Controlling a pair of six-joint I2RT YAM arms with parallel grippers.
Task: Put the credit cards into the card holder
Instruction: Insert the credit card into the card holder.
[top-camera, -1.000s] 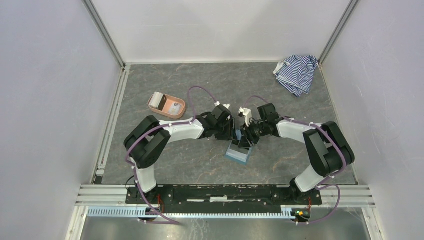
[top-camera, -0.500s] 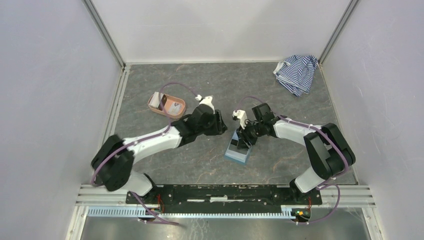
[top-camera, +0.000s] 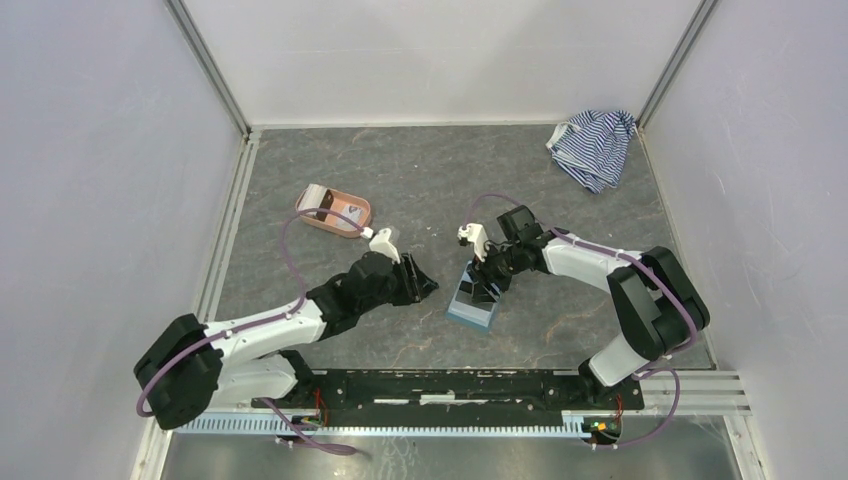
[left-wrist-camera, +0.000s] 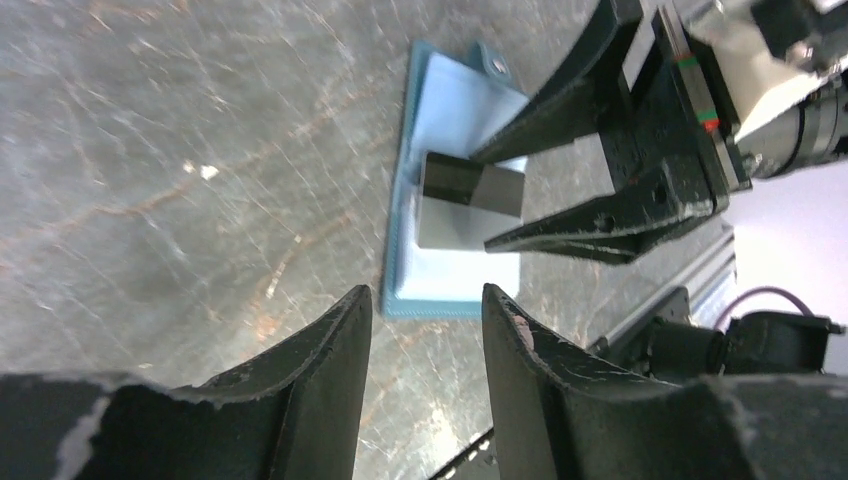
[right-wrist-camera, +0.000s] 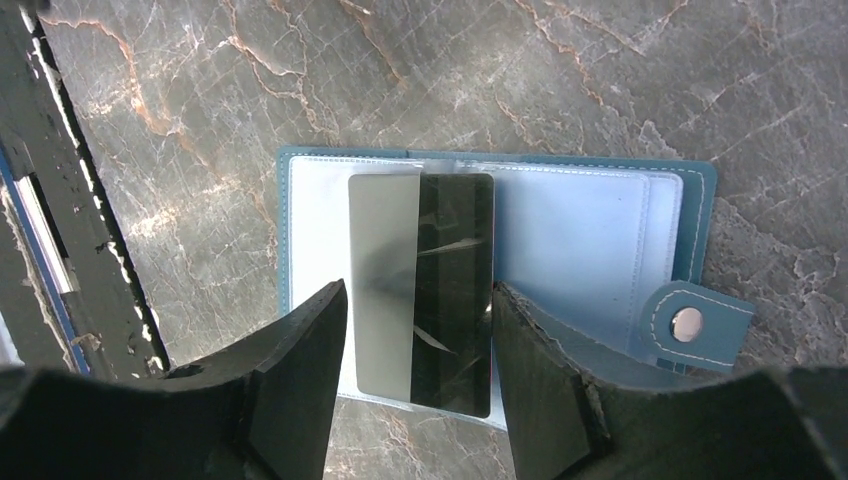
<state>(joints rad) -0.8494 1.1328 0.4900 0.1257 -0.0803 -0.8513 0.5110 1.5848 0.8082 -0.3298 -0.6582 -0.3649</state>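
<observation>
Teal card holder (right-wrist-camera: 590, 240): opened under dark credit card (right-wrist-camera: 420, 250)
Left gripper (left-wrist-camera: 425, 300): spread, empty
Right gripper (right-wrist-camera: 418, 295): astride card; grip cannot be told

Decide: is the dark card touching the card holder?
Touching. The right wrist view shows the dark card lying flat on the light blue inside of the open card holder.

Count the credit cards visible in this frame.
2: one dark card lying on the open card holder, one whitish card in the pink tray; others may be hidden there.
</observation>
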